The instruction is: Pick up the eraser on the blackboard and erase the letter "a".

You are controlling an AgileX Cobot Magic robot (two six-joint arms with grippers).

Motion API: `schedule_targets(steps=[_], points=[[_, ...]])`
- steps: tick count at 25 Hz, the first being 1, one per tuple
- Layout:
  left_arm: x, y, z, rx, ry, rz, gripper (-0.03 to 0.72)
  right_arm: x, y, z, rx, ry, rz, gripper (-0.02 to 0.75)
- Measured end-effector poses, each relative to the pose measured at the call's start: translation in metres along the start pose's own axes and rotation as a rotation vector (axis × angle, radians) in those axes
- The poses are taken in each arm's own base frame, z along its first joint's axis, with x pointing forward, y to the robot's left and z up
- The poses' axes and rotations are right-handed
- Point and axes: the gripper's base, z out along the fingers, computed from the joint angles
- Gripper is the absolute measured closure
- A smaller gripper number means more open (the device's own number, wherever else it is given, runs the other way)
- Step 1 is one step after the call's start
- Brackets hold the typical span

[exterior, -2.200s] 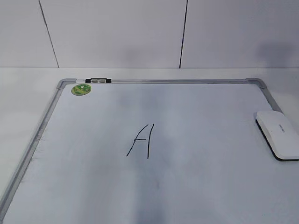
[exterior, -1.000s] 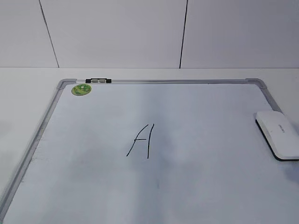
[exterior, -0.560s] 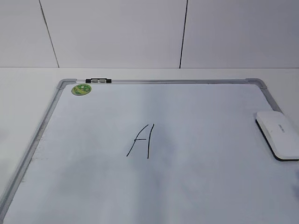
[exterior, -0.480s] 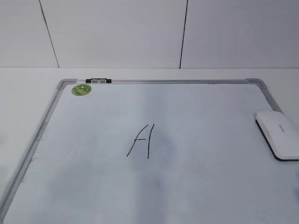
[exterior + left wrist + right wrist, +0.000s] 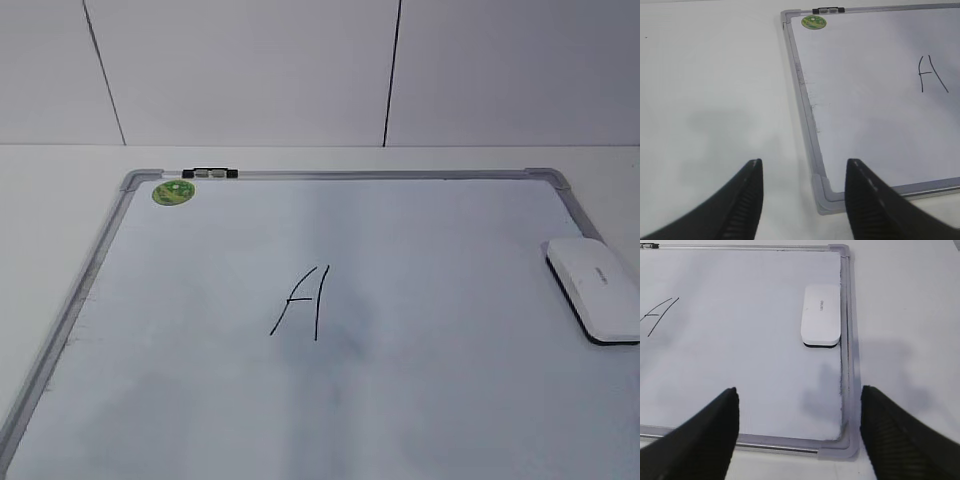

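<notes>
Exterior: eraser (image 5: 596,289) lies flat at the whiteboard (image 5: 330,175) right frame, right of the letter "a" (image 5: 300,302); scene unchanged from earlier frames | Left wrist: left gripper (image 5: 802,177) spread wide, empty, above the board's near-left corner | Right wrist: right gripper (image 5: 797,412) wide apart, empty, short of the eraser (image 5: 821,314).

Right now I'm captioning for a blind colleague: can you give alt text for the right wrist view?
A white eraser lies on the whiteboard against its right frame edge, untouched. The right gripper hovers over the board's near right corner, jaws wide open. A black hand-drawn letter shows at far left.
</notes>
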Motion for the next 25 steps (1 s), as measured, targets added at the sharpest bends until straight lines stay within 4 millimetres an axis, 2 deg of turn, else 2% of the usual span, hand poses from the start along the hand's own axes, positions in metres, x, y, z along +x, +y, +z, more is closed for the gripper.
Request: schedule_targets(steps=[6, 25], points=[[0.000, 0.001, 0.000, -0.009, 0.000, 0.004, 0.293, 0.011, 0.001, 0.002, -0.004, 0.041, -0.030, 0.160], [0.000, 0.001, 0.000, -0.014, 0.000, 0.007, 0.305, 0.012, 0.001, 0.001, 0.000, 0.038, -0.040, 0.160]])
